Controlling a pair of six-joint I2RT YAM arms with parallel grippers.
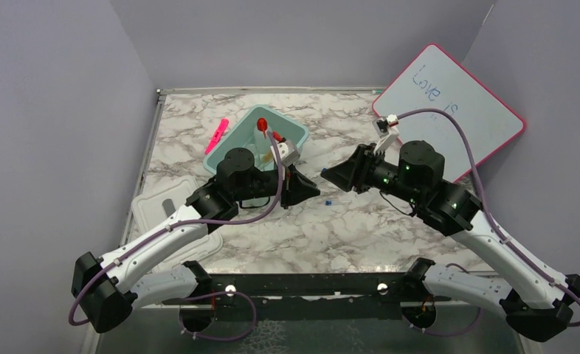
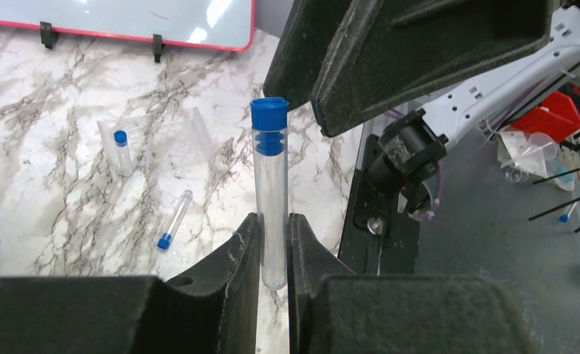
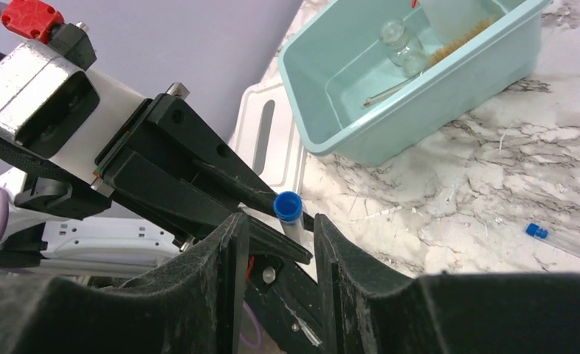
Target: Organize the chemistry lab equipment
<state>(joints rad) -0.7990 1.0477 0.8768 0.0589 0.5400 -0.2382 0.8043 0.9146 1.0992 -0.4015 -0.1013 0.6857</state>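
My left gripper (image 2: pixel 274 221) is shut on a clear tube with a blue cap (image 2: pixel 271 184) and holds it above the marble table, between the two arms (image 1: pixel 313 188). My right gripper (image 3: pixel 280 221) is open. Its jaws stand on either side of the tube's blue cap (image 3: pixel 288 204) without touching it, and it faces the left gripper in the top view (image 1: pixel 330 175). Two more blue-capped tubes (image 2: pixel 173 220) (image 2: pixel 122 151) lie on the table. The teal bin (image 1: pixel 294 133) holds a red-capped wash bottle, a small glass vessel (image 3: pixel 394 33), a tan brush (image 3: pixel 460 37) and a thin metal piece (image 3: pixel 390 90).
The pink marker (image 1: pixel 217 135) lies left of the bin. The pink-framed whiteboard (image 1: pixel 457 110) leans at the back right. A white lid (image 1: pixel 161 210) lies at the left table edge. One blue-capped tube (image 3: pixel 560 242) lies on the marble below the grippers (image 1: pixel 329 200).
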